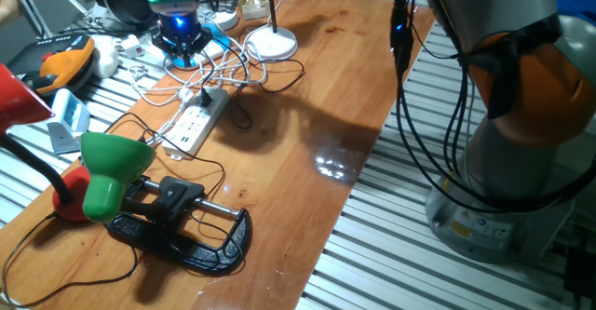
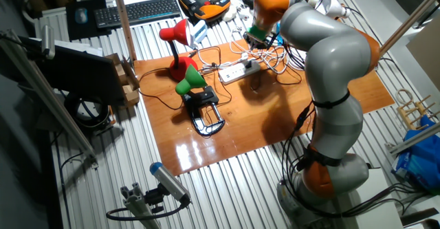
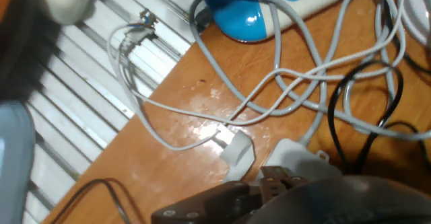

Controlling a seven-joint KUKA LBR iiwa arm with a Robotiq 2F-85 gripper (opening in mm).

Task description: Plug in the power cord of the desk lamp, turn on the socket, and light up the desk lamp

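The desk lamp stands on its flat round white base at the far end of the wooden table, its thin dark stem upright. Its black power cord lies in loose loops beside it. The socket is a long white strip lying diagonally. A small black piece sits at its far end; whether it is a seated plug I cannot tell. My gripper hovers low just beyond that end, fingertips together, nothing visible between them. The strip's white end lies right before the fingers.
A green-shaded clamp lamp with a black clamp lies at the near left. A red-shaded lamp stands beside it. Tangled white cables and a blue-and-white device crowd the area under the hand. Slatted metal borders the table.
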